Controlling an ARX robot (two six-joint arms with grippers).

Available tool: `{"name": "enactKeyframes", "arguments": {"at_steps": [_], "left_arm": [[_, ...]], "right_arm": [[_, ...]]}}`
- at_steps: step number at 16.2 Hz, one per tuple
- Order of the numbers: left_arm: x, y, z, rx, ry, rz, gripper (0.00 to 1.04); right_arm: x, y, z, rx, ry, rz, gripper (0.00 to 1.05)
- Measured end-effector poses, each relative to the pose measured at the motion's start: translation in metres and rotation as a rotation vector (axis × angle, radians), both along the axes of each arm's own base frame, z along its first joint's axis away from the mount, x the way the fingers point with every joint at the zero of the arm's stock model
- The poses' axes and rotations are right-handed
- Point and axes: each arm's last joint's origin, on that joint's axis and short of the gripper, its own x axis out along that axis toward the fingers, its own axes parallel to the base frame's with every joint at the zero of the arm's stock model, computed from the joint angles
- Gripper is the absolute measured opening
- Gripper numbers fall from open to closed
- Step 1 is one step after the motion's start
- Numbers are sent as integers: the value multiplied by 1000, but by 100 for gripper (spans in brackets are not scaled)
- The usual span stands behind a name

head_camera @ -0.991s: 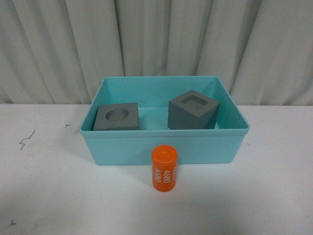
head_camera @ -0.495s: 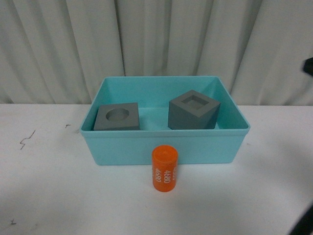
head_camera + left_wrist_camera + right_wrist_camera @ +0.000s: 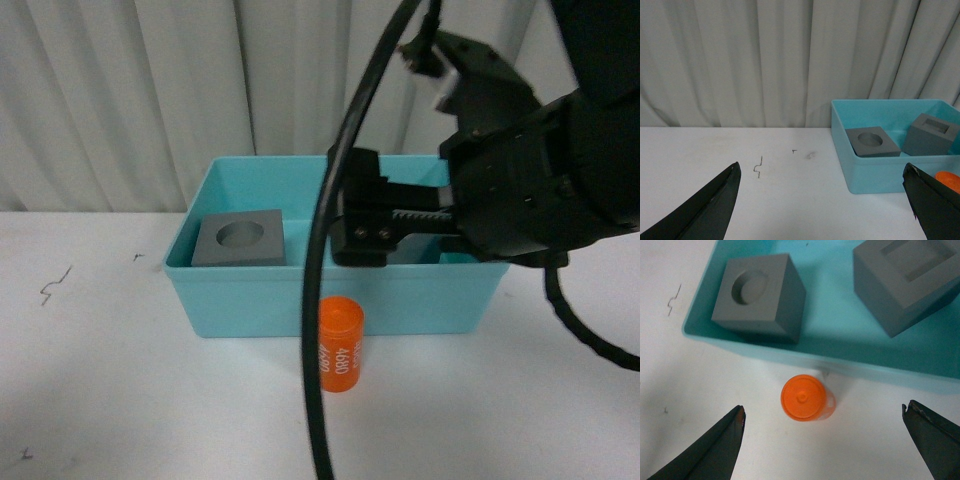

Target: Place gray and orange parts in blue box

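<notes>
Over the bench point(image 3: 100, 400), the right end effector point(image 3: 822, 412) hovered wide open above the orange cylinder point(image 3: 804, 399), which stood just outside the box point(image 3: 330, 300); both cubes point(image 3: 760, 295) sat inside. Next, seemingly: lower and close.

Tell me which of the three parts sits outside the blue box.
The orange cylinder: it stands on the table, while the round-recess cube and square-recess cube sit inside the blue box.

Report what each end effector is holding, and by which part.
Nothing: the left end effector and right end effector are open and empty; the orange cylinder stands ungripped.
</notes>
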Motion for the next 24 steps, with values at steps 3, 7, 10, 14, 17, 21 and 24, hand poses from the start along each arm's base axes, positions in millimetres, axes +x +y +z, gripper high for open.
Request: {"name": "enactKeyframes", "arguments": {"at_steps": [3,7,10,14,17,21,24], "left_arm": [[0,0,0,0,0,0,98],[0,0,0,0,0,0,98],[0,0,0,0,0,0,98],[0,0,0,0,0,0,98],[0,0,0,0,0,0,98],[0,0,0,0,0,0,98],[0,0,0,0,0,0,98]], "right_arm": [[8,17,-16,-28,83,42,98],[14,29,-31,-57,149,66,98],[16,35,-35,-67,160,77,98],[19,39,-48,-94,191,72,98],[23,38,-54,-100,201,64,98],[42,36,-72,-127,221,61,98],[45,44,-75,-132,219,84,98]]}}
